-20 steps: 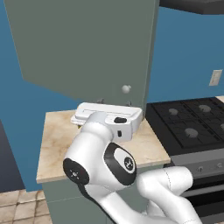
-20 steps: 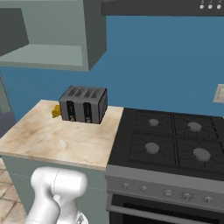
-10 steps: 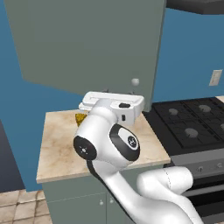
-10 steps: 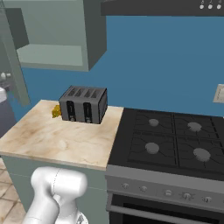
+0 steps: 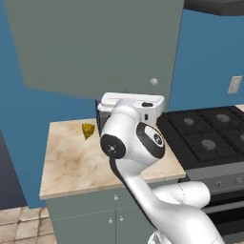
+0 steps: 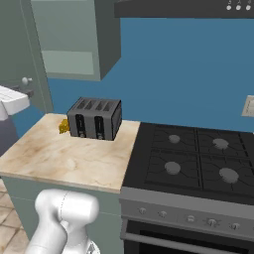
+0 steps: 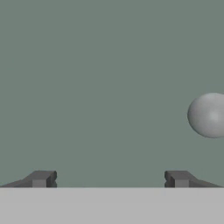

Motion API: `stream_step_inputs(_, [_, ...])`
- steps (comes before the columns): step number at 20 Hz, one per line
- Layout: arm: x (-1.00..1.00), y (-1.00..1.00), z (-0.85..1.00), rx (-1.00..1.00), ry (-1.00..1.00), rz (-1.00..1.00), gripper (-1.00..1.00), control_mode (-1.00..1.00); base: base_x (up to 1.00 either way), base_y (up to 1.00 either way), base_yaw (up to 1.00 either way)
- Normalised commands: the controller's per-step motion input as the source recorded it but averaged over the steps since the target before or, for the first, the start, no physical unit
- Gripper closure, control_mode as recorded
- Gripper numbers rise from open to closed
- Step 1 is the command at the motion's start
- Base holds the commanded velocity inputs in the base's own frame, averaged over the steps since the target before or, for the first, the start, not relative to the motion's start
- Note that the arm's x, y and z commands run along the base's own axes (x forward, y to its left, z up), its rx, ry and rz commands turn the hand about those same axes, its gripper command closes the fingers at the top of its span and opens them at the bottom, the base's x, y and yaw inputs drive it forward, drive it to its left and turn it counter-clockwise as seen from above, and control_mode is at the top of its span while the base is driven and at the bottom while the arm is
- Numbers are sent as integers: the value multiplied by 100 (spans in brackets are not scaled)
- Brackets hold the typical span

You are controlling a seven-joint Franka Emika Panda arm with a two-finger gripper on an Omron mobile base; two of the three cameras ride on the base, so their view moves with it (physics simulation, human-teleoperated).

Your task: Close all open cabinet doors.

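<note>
Facing the cabinet door, pincer spread apart, knob cut off (right edge), toaster mostly hidden.

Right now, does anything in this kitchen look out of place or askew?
Yes. The cabinet door stands swung open over the counter instead of flush with its cabinet. A small yellow wedge lies loose on the counter beside the toaster.

The toaster stands at the back edge of the tabletop, the stove against the tabletop's right edge. The cabinet door hangs above, its knob at its lower right corner.
</note>
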Motion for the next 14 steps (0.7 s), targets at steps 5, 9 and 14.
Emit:
stream_step_inputs(5, [53, -50, -1, 0, 0, 12, -100, -100, 0, 0, 0])
stream_step_inputs(9, [58, -43, -1, 0, 0, 10, -100, -100, 0, 0, 0])
stream_step_inputs(14, [64, -38, 0, 0, 0, 8, -100, -100, 0, 0, 0])
